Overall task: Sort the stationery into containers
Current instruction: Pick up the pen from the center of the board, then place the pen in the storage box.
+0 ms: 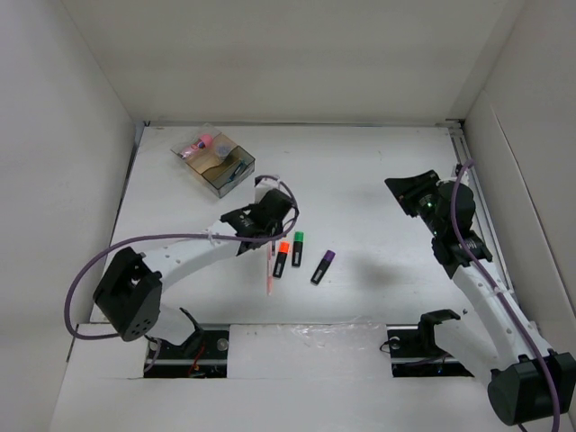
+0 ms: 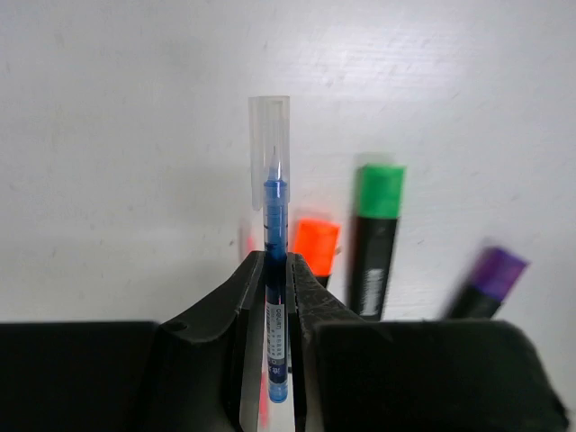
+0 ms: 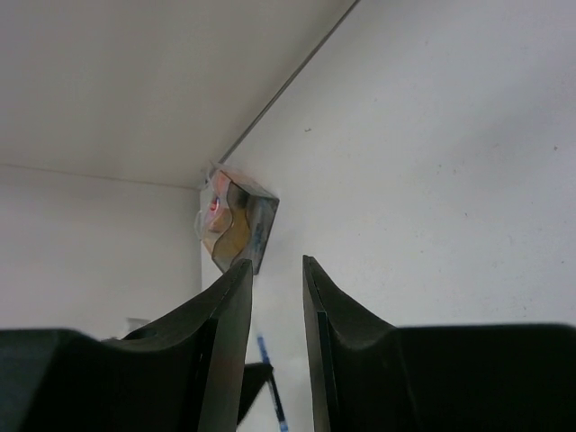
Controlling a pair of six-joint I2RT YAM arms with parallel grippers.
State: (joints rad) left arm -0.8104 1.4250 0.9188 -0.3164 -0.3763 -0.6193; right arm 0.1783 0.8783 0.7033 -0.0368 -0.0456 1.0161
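My left gripper [image 1: 263, 219] is shut on the bluish pen [image 2: 274, 207], which stands out ahead of the jaws with its clear cap forward, held above the table. Below it lie the orange highlighter [image 1: 282, 258], green highlighter [image 1: 297, 248], purple highlighter [image 1: 323, 266] and the thin pink pen [image 1: 269, 272]. The three highlighters also show in the left wrist view: orange [image 2: 315, 247], green [image 2: 376, 234], purple [image 2: 490, 279]. The clear divided box [image 1: 236, 176] stands at the far left, with the pink-topped bottle [image 1: 200, 144] at its far-left side. My right gripper [image 1: 409, 191] is open and empty, raised at the right.
White walls close in the table on the left, far and right sides. The box [image 3: 261, 225] shows far off beyond the tip of the right gripper's left-hand finger. A purple cable loops from the left arm's base [image 1: 130, 292].
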